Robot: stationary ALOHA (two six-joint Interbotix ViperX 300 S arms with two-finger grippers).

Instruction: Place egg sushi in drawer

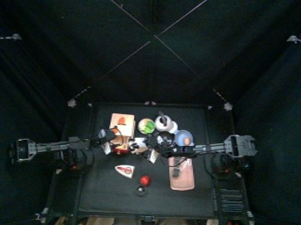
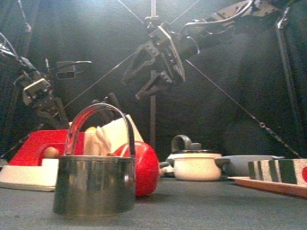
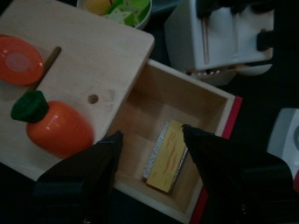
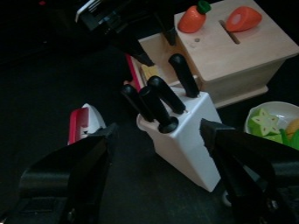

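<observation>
The egg sushi, a yellow slab on white, lies flat inside the open wooden drawer. My left gripper hovers just above it, jaws wide open and clear of the sushi on both sides. The drawer pulls out of a wooden box with orange toy vegetables on top. In the top view the left gripper is at the box's near side. My right gripper stands open and empty over a white knife block, to the right of the left one.
The knife block stands right beside the drawer. A white plate of toy food lies nearby. A white pot, a bowl and a pink board crowd the table. A metal cup and a red fruit stand at the front edge.
</observation>
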